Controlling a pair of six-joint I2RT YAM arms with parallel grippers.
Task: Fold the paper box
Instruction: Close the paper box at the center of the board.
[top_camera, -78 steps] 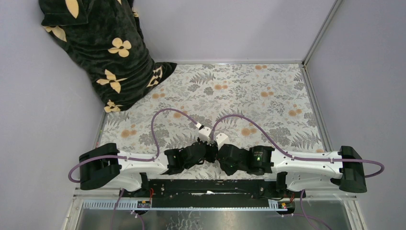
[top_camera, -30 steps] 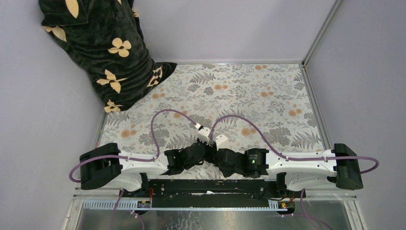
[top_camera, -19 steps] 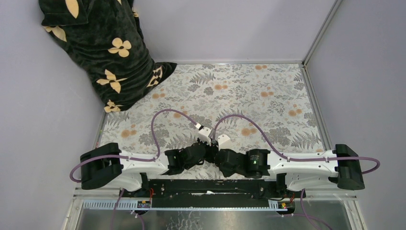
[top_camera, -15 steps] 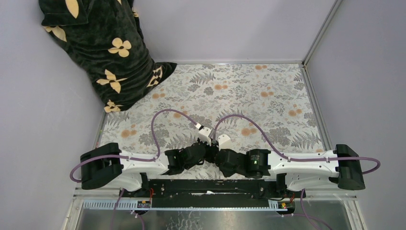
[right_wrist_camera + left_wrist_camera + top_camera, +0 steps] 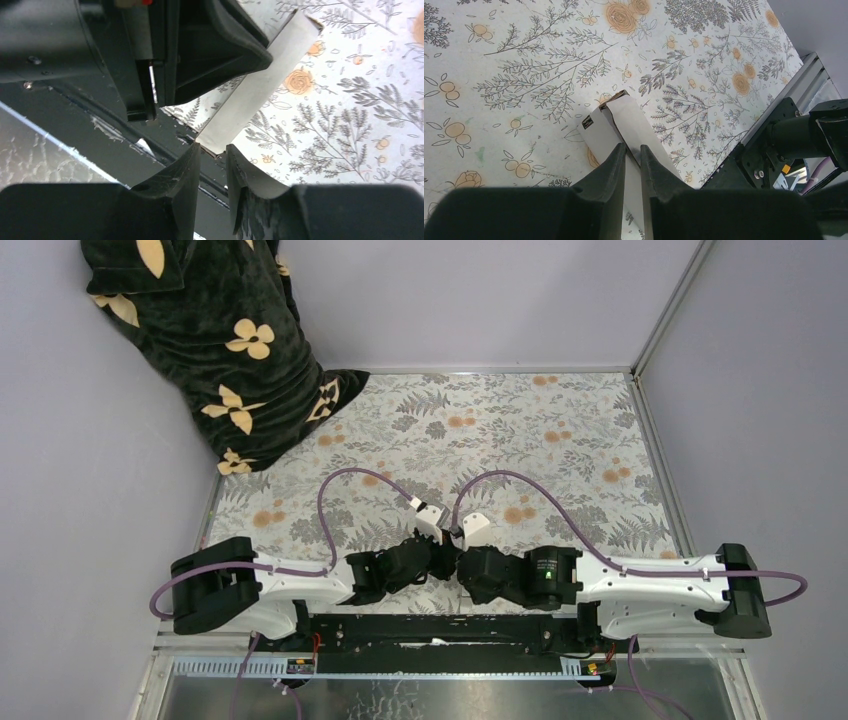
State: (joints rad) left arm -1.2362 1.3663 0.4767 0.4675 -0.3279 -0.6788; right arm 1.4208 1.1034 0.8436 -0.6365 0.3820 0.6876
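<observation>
Clamping a white, thin-cardboard paper box point(image 5: 624, 120) that looks pressed into a long flat strip, the left gripper point(image 5: 633, 157) has its 2 black fingers drawn together on the card, which passes straight between them. The strip sits just above the grey-and-orange floral tablecloth point(image 5: 524, 60), close to the black base rail point(image 5: 430, 630) at the near edge. It cannot be made out from the overhead view, because both wrists cover it.

From the right wrist view, the strip's long axis runs diagonally away from the right gripper point(image 5: 212, 155), past the left gripper's finger and out over the cloth to an open end. Its near end sits right at the mouth of the right jaws. These stand slightly apart, with only a corner of the card at their tips. Whether they pinch that corner or merely flank it cannot be told.

So the left arm carries the box, while the right meets it end-on. Any further fold probably depends on this alignment, since the right fingers would have to work on the near end against the left gripper's hold. Because the card is thin, a skewed push could buckle the strip instead of creasing it.
</observation>
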